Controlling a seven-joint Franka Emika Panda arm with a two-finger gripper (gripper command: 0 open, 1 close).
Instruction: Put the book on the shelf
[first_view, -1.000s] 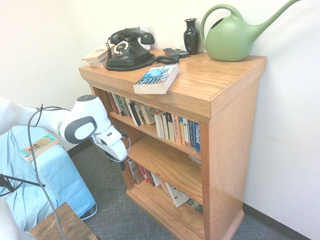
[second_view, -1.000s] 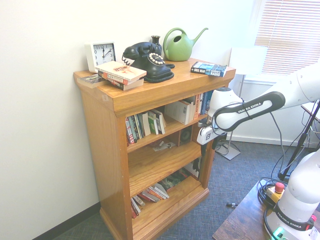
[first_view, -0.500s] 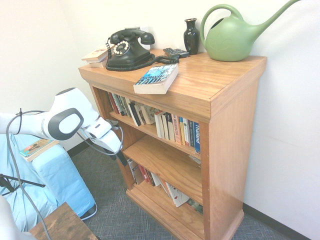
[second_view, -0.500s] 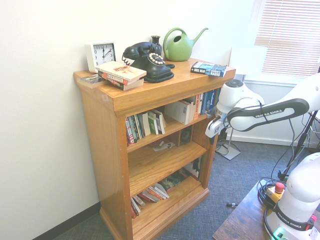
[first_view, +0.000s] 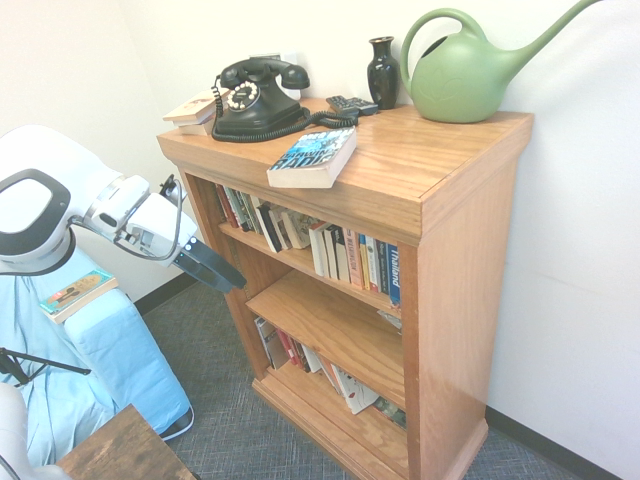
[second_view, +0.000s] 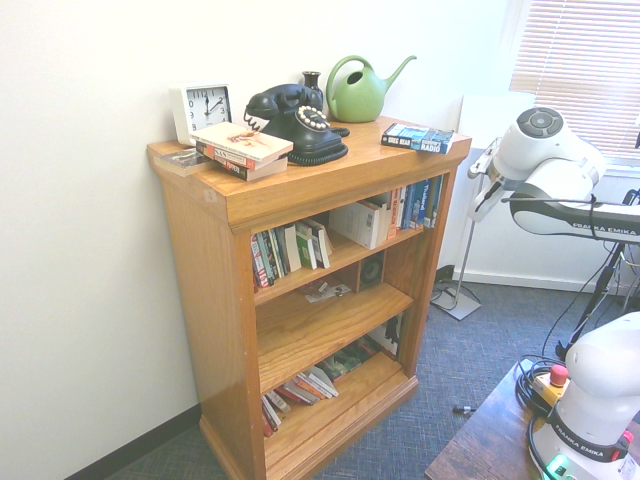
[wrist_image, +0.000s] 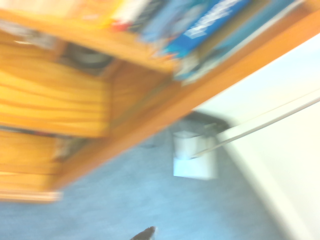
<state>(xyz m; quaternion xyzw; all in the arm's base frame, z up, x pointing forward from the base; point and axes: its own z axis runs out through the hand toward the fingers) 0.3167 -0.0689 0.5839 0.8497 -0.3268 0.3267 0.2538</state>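
The book (first_view: 314, 156) lies flat on the top board of the shelf (first_view: 440, 260), near its front edge, so by the look of it the placing is still to be done and the book has yet to be picked up. The gripper (first_view: 222, 274) hangs empty with jaws apart, off the shelf's left front corner (touching nothing). Farther back on the top stand a black telephone (first_view: 255, 98), a dark vase (first_view: 383, 72) and a green watering can (first_view: 470, 65); none crowds the book.
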